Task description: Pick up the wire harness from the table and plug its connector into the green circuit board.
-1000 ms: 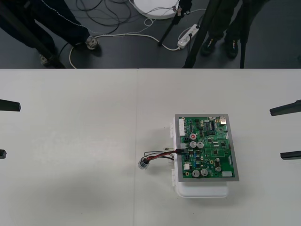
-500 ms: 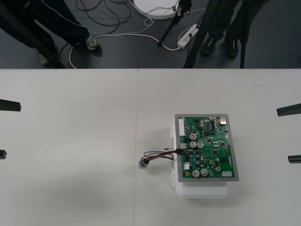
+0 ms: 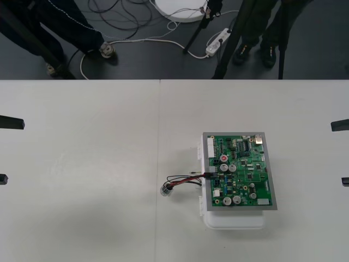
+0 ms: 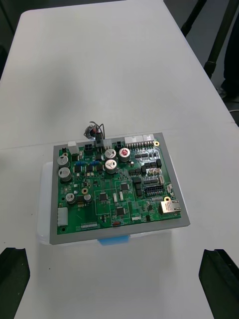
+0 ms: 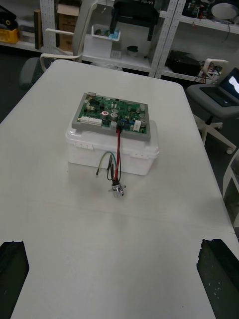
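Observation:
The green circuit board (image 3: 239,170) sits on its white base (image 3: 233,220) right of the table's middle. The harness's black plug (image 3: 211,176) stands in a connector at the board's left edge. Its red, black and green wires (image 3: 185,179) hang down to the table, ending in the round metal socket (image 3: 165,189). In the left wrist view the wires (image 5: 114,160) drop over the base (image 5: 89,144) to the socket (image 5: 118,189). My left gripper (image 3: 2,150) waits open at the table's left side. My right gripper (image 3: 343,153) is open at the right side, facing the board (image 4: 117,192).
The bare white table (image 3: 82,164) stretches wide on both sides of the board. A seam (image 3: 158,120) runs down its middle. Beyond the far edge lie dark floor, cables and a power strip (image 3: 217,42).
My right gripper has drawn back to the right, away from the board, and only its fingertips remain at the front view's edge. Left gripper, board and harness have not moved.

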